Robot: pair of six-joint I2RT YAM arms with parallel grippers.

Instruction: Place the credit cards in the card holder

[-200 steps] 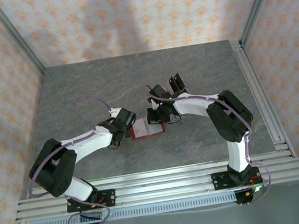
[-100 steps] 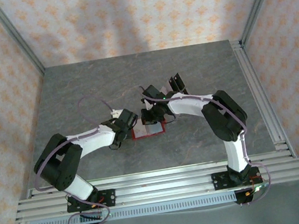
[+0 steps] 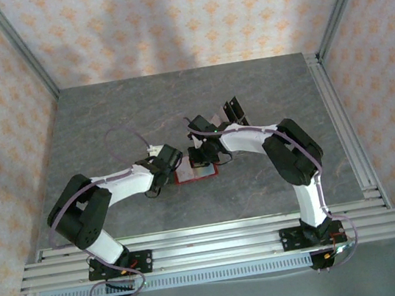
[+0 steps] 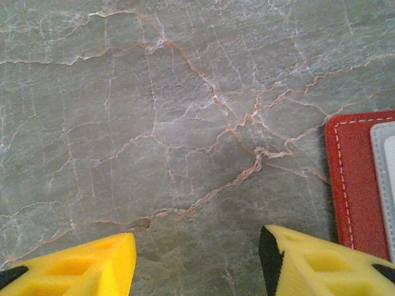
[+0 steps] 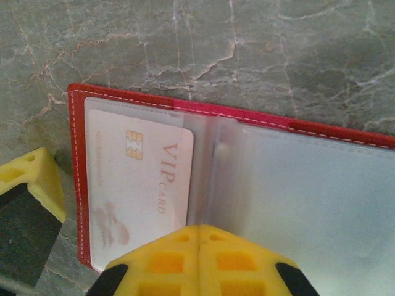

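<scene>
The red card holder [image 3: 186, 173] lies open on the table between both arms. A pale credit card [image 5: 142, 179] printed "VIP CARD", with a gold chip, sits in its left clear pocket. My right gripper [image 5: 199, 233] is shut, its joined yellow tips over the fold of the card holder [image 5: 321, 185], nothing between them. My left gripper [image 4: 197, 262] is open over bare table at the holder's left edge [image 4: 352, 179]; its right finger [image 4: 308, 265] is next to the red border. One of the left gripper's fingers [image 5: 34, 179] shows beside the holder's left side.
Two dark flat cards [image 3: 232, 107] lie on the grey stone table [image 3: 104, 117] just behind the right arm. Metal rails run along the table's right side [image 3: 343, 126] and near edge. Patterned walls close in the back and sides.
My right gripper has shifted a little left over the open card holder. The left arm's elbow has swung slightly right; its gripper stays at the holder's left edge.
</scene>
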